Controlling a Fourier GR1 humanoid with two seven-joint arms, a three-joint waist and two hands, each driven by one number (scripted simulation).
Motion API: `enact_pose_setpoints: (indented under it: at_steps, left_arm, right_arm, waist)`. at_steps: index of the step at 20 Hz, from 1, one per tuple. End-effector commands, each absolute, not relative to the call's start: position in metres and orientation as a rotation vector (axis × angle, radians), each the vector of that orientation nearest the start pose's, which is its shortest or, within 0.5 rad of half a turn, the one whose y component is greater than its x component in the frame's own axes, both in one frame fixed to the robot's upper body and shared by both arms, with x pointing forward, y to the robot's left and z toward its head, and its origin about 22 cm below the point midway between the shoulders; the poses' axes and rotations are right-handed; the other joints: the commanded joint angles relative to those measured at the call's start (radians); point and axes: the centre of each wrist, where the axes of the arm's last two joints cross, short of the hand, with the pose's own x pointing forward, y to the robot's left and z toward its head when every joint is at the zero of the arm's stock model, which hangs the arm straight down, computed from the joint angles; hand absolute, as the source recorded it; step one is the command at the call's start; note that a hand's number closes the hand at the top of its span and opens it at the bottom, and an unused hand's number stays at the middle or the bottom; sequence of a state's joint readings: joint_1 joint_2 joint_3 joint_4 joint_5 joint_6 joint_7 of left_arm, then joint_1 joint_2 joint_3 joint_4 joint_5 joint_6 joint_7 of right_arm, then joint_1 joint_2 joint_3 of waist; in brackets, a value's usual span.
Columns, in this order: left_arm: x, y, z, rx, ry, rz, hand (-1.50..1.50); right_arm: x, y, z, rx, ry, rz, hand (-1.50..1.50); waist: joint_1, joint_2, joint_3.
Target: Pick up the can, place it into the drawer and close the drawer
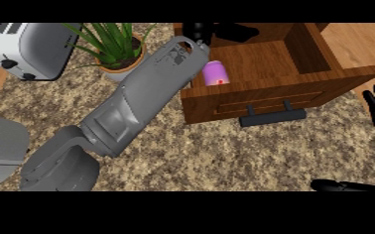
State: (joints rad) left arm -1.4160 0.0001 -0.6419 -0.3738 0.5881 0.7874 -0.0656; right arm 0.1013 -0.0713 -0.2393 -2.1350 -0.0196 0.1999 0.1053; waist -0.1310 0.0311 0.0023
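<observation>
Your left robot hand (219,30) is hovering over the open wooden drawer (256,99), its fingers unclear; the purple can (215,73) is lying inside.

Speckled stone counter (242,153). On it: open wooden drawer unit (271,96), potted plant (117,54) just left of it, toaster (36,49) far left.
</observation>
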Motion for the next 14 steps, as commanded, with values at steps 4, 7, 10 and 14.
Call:
enact_pose_setpoints:
  at_steps: [4,7,10,14]
  left_arm:
    - [0.427,-0.009,0.169,0.284,-1.759,-0.11,-1.5]
    - [0.428,-0.005,0.162,0.25,-1.762,-0.103,-1.5]
    - [0.421,-0.017,0.177,0.214,-1.782,-0.066,-1.5]
    - [0.423,-0.019,0.187,0.205,-1.811,-0.044,-1.5]
  right_arm:
    - [0.18,-0.288,0.133,-0.391,-1.987,0.306,-1.5]
    - [0.174,-0.287,0.137,-0.434,-2.01,0.383,-1.5]
    - [0.176,-0.278,0.151,-0.456,-2.03,0.46,-1.5]
    - [0.187,-0.279,0.162,-0.616,-1.994,0.564,-1.5]
  waist:
    - [0.01,0.001,-0.001]
    - [0.03,-0.005,-0.001]
    - [0.032,-0.009,-0.001]
    - [0.059,-0.012,-0.002]
